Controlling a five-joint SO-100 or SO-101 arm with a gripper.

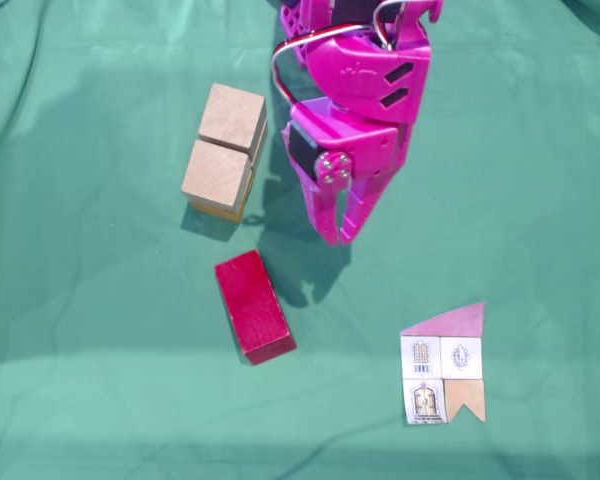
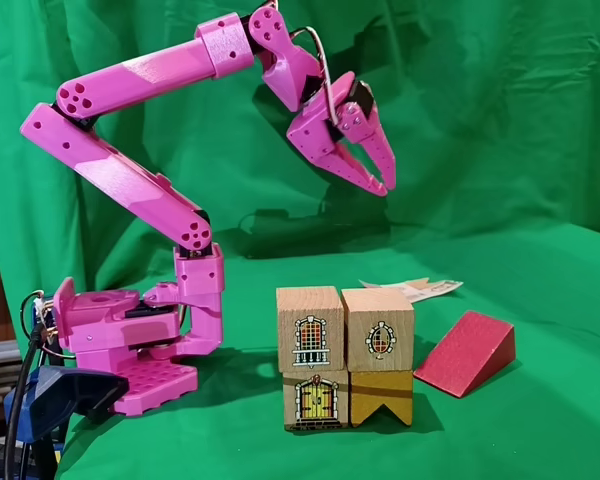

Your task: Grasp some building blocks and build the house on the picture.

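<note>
Two tan cubes [image 1: 225, 145] stand side by side on top of two lower blocks, forming a small wall [image 2: 346, 355] with window and door drawings on its front. A dark red wedge-like block [image 1: 253, 305] lies on the cloth, apart from the wall, to its right in the side fixed view [image 2: 465, 352]. The picture [image 1: 443, 365], a flat house card, lies on the cloth and shows behind the wall [image 2: 422, 289]. My pink gripper [image 1: 335, 236] hangs high in the air [image 2: 380, 184], behind the wall. Its fingers are together and hold nothing.
Green cloth [image 1: 100, 380] covers the table and the backdrop. The arm's pink base [image 2: 130, 350] sits at the left of the side fixed view, with a blue clamp [image 2: 55, 395] in front of it.
</note>
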